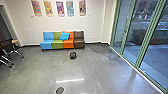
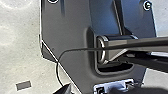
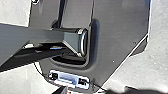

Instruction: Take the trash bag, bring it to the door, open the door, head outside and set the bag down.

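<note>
Grippers, left (image 2: 88, 90) and right (image 3: 85, 90), cannot be read for how wide or narrow they stand, and whether either carries the trash bag cannot be told. Nor can the bag's place be made out. Both wrist views look down past the robot's dark plate to a pale floor. The relation that matters is sideways: a green-framed glass wall (image 1: 135, 37) rises on the robot's right — its long base running forward toward the far corner — so the right arm is probably the nearer one. Which pane is the door is unclear. Ahead stands a multicoloured sofa (image 1: 57, 44), facing the robot; reaching the glass would likely call for a turn to the right.
</note>
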{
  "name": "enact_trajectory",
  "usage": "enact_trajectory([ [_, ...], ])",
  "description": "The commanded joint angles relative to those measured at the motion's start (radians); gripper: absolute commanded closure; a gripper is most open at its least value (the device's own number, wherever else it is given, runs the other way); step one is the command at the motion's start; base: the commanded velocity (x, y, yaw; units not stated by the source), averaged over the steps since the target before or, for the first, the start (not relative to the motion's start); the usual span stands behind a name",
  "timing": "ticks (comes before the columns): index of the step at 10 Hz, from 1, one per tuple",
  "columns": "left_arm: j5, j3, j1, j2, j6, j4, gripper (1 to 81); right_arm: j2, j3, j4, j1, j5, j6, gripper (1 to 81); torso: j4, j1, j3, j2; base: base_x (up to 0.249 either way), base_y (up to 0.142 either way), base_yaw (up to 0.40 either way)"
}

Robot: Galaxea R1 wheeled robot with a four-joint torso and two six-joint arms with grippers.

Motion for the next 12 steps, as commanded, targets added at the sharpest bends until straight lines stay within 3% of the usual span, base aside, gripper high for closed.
enact_trajectory([
  [1, 0.057, 0.019, -0.031, -0.003, 0.0, 0.003, 1.0, -0.002, 0.009, -0.007, 0.036, -0.068, -0.005, 1.0, 0.0, 0.0, -0.092, 0.0, 0.124, 0.0, 0.0],
  [2, 0.049, 0.019, -0.031, -0.003, 0.0, 0.004, 1.0, -0.001, 0.009, -0.007, 0.036, -0.068, -0.005, 1.0, 0.0, 0.0, -0.022, 0.0, 0.124, 0.0, 0.0],
  [4, 0.048, 0.019, -0.031, -0.003, 0.0, 0.003, 1.0, -0.001, 0.006, -0.007, 0.037, -0.067, -0.005, 1.0, 0.0, 0.0, -0.095, 0.0, 0.124, 0.0, 0.0],
  [7, 0.037, 0.019, -0.034, -0.003, 0.0, 0.003, 1.0, -0.004, 0.004, -0.005, 0.051, -0.068, -0.005, 1.0, 0.0, 0.001, -0.12, 0.001, 0.124, 0.0, 0.0],
  [8, 0.036, 0.019, -0.034, -0.003, 0.0, 0.003, 1.0, -0.004, 0.004, -0.007, 0.051, -0.067, -0.005, 1.0, 0.0, 0.001, -0.119, 0.001, 0.124, 0.0, 0.0],
  [9, 0.034, 0.02, -0.034, -0.003, 0.0, 0.003, 1.0, -0.002, 0.004, -0.008, 0.053, -0.067, -0.005, 1.0, 0.0, 0.001, -0.053, 0.001, 0.124, 0.0, 0.0],
  [10, 0.034, 0.019, -0.034, -0.001, 0.0, 0.003, 1.0, -0.002, 0.006, -0.008, 0.056, -0.068, -0.006, 1.0, 0.0, 0.001, -0.02, 0.001, 0.124, 0.0, 0.0],
  [11, 0.034, 0.019, -0.033, -0.003, 0.0, 0.003, 1.0, -0.001, 0.004, -0.008, 0.057, -0.068, -0.006, 1.0, 0.0, 0.001, -0.009, 0.001, 0.124, 0.0, 0.0],
  [12, 0.034, 0.02, -0.034, -0.003, 0.0, 0.003, 1.0, -0.002, 0.004, -0.008, 0.059, -0.068, -0.006, 1.0, 0.0, 0.001, -0.037, 0.001, 0.124, 0.0, 0.0],
])
